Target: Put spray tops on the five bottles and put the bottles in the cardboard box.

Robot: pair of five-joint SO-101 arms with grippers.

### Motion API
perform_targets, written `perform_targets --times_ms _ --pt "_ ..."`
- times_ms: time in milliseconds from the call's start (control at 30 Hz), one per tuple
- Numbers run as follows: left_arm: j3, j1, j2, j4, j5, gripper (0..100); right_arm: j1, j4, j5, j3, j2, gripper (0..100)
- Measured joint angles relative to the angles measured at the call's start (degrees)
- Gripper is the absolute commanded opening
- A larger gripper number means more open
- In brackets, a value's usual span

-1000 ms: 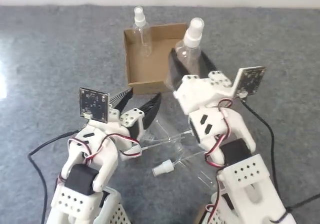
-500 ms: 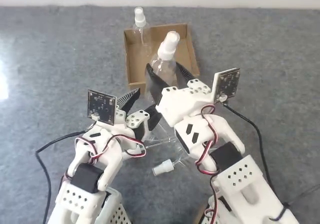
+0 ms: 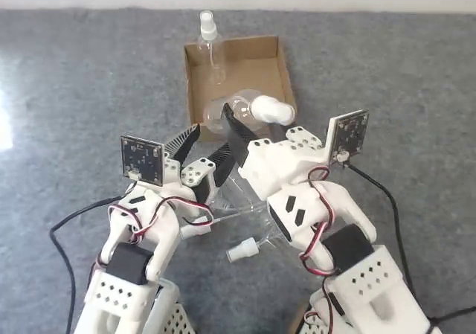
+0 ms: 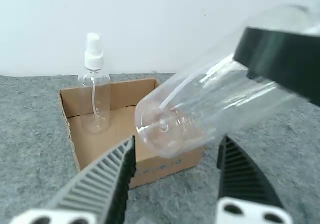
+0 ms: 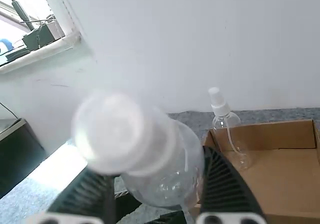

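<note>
The right gripper [image 3: 253,120] is clenched on a capped bottle [image 3: 230,107], which is tipped over with its spray top [image 3: 271,111] pointing to 3 o'clock above the 6 o'clock wall of the cardboard box [image 3: 190,88]. At the bottle's 8 o'clock, the left gripper [image 3: 212,142] has its jaws spread wide and holds nothing. A second capped bottle [image 3: 210,47] stands upright in the box's 11 o'clock corner, and a loose spray top [image 3: 244,251] lies on the grey table [image 3: 74,88] at 6 o'clock, between the arms.
</note>
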Motion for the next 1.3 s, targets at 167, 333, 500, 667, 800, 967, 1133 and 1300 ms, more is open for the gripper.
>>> perform_targets --times_ms 167,333,500,667,800,967,1133,1300 --pt "0.0 0.0 0.0 0.0 0.0 24 0.0 0.7 0.0 0.0 -0.26 6.9" --pt "-0.35 -0.09 0.0 2.81 0.0 24 -0.09 0.79 0.44 0.0 -0.26 6.9" --pt "-5.1 -1.05 0.0 10.55 0.0 24 0.7 0.79 2.64 0.0 -0.26 6.9" --pt "-11.43 -5.1 0.0 16.09 0.0 24 4.57 0.7 2.64 0.0 -0.26 6.9" --pt "-13.71 -12.84 0.0 16.26 0.0 24 5.19 0.7 3.34 0.0 -0.26 6.9" --pt "-10.99 -22.42 -0.44 16.26 0.0 24 5.1 0.7 3.6 -4.13 5.01 6.9" --pt "-5.63 -27.87 0.0 16.26 0.09 24 5.1 0.7 4.57 -10.37 16.18 6.9" --pt "-1.14 -33.14 0.0 13.63 0.18 24 5.1 0.7 7.56 -15.91 26.64 6.9"
